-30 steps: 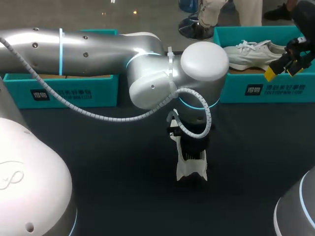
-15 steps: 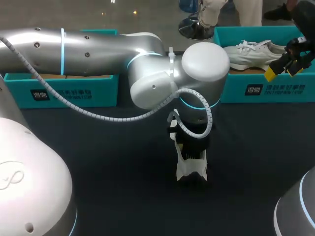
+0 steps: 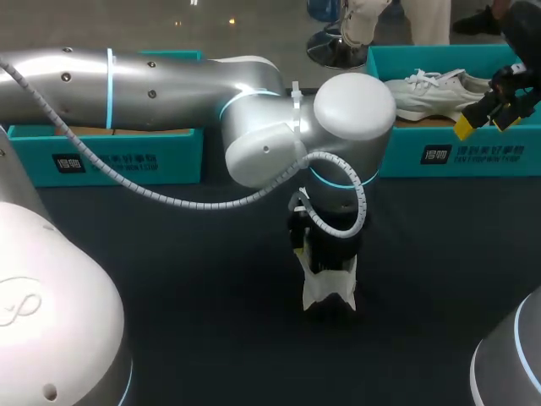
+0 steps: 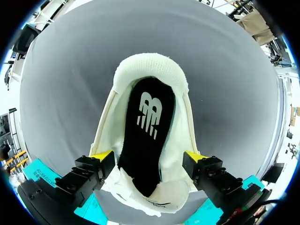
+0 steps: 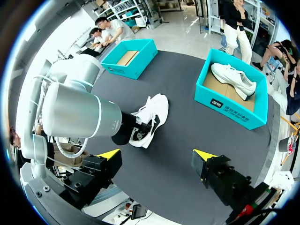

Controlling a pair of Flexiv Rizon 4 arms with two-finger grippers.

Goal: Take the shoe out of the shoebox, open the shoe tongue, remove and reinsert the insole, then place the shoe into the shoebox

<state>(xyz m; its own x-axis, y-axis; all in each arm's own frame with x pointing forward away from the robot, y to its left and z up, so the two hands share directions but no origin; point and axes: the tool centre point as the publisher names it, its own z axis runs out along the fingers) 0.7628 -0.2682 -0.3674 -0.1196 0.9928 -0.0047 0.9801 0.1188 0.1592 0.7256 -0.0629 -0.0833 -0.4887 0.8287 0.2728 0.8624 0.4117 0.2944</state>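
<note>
White mesh shoe (image 4: 152, 70) lies on the dark desk (image 4: 225, 93), the left end effector (image 4: 148, 156) spread astride it. Insole removal seems to be the step in hand, which calls for pinching the edge of the black insole (image 4: 147, 126).

The silver left arm (image 3: 169, 85) points its yellow-tipped left gripper (image 4: 147, 158) straight down, fingers spread wide; the yellow-tipped right gripper (image 5: 157, 153) gapes likewise.
</note>
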